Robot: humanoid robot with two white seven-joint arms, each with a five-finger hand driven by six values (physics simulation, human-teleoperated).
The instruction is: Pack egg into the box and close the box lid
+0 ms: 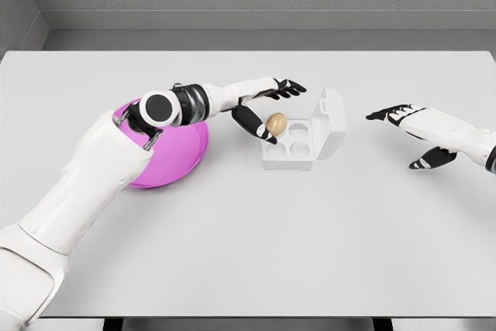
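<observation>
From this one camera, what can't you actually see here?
- Pink plate, head view: its left part is hidden by the left arm.
- Egg: whether it sits in the box or the left hand holds it.
- Right hand: arm cut off by the right edge.

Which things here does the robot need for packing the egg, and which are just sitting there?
Needed: egg, box with its open lid, left hand.
Just there: pink plate, table, right hand held off to the side.
</observation>
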